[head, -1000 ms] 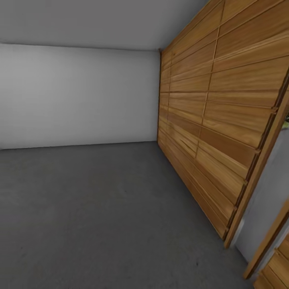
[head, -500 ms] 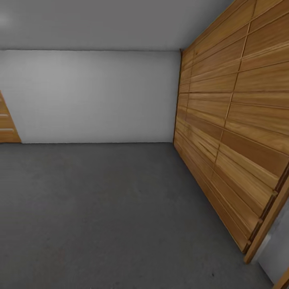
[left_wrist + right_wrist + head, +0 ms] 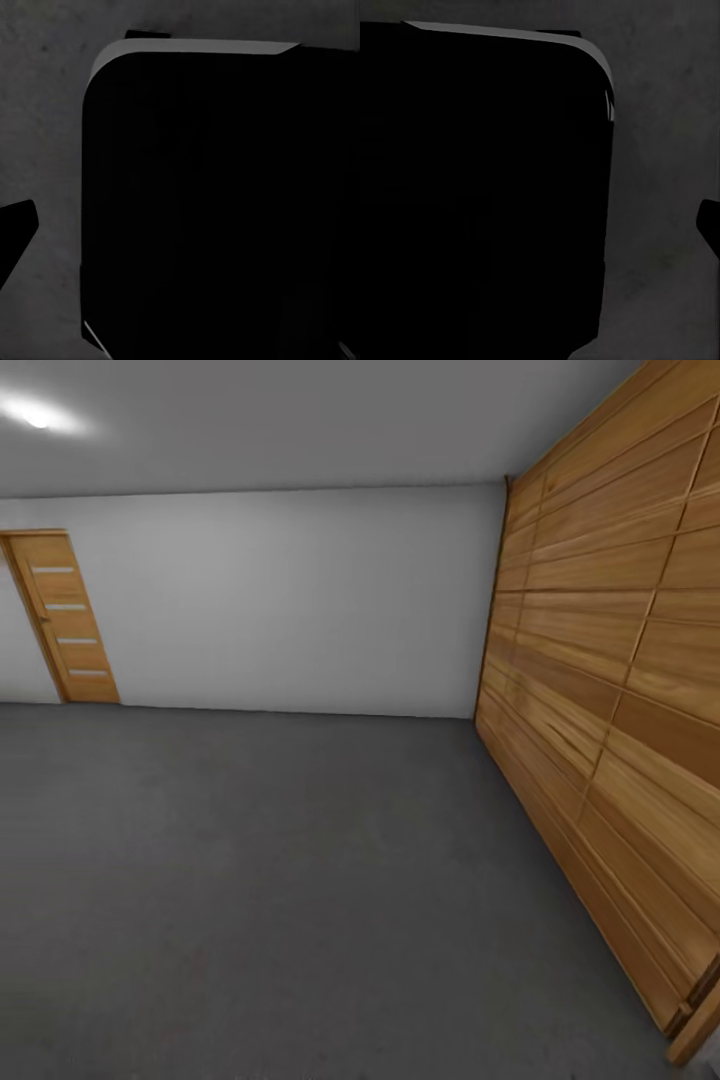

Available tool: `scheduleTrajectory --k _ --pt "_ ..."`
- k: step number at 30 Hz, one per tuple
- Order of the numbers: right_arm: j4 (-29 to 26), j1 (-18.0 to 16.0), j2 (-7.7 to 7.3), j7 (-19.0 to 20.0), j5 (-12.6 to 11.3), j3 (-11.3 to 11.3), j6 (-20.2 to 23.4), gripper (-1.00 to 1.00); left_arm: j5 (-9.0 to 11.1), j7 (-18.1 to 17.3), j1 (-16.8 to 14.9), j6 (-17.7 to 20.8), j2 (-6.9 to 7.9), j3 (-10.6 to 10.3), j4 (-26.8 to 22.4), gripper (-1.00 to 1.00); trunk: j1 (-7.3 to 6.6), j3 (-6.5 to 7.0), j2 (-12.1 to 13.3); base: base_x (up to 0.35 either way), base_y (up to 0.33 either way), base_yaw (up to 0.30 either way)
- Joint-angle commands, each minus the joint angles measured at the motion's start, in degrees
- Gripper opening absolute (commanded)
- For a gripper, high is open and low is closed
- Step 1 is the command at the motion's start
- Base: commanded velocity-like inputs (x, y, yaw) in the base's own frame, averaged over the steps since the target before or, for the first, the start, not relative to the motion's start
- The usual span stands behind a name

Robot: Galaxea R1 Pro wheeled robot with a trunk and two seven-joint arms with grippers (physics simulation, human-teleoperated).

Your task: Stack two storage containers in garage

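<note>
Facing the garage's slatted wooden doors, grey floor and a small door; either tool's grip cannot be told.

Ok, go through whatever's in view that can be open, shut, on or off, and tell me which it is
Small wooden door: shut.
Large slatted wooden door: shut.
Ceiling light: on.
Concrete floor: bare where the head view shows it.
</note>
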Motion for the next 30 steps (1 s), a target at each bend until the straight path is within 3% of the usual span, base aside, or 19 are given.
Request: scheduleTrajectory --k 1,14,21,27,30 --pt "0.08 -0.01 -0.01 -0.04 0.06 0.06 -0.3 1.0 0.44 -0.01 -0.01 -0.16 -0.05 0.11 -0.02 1.0 0.0 -0.04 -0.02 0.0 0.0 0.283" --pt "0.08 -0.01 0.06 -0.07 -0.11 -0.11 -0.42 1.0 0.95 -0.48 -0.01 -0.22 -0.21 0.61 -0.03 1.0 0.0 -0.04 -0.02 0.0 0.0 0.283" --pt "0.08 -0.01 0.04 -0.11 -0.14 -0.16 -0.46 1.0 3.99 -0.52 -0.01 -0.27 -0.14 0.54 -0.02 1.0 0.0 -0.04 -0.02 0.0 0.0 0.283" --pt "0.08 -0.01 0.07 -0.13 -0.13 -0.13 -0.48 1.0 7.86 -0.53 -0.01 -0.28 -0.02 0.5 -0.02 1.0 0.0 -0.04 -0.02 0.0 0.0 0.283" --pt "0.08 -0.01 0.08 -0.13 -0.12 -0.17 -0.48 1.0 8.44 -0.53 -0.01 -0.3 0.01 0.46 -0.02 1.0 0.0 -0.04 -0.02 0.0 0.0 0.283"
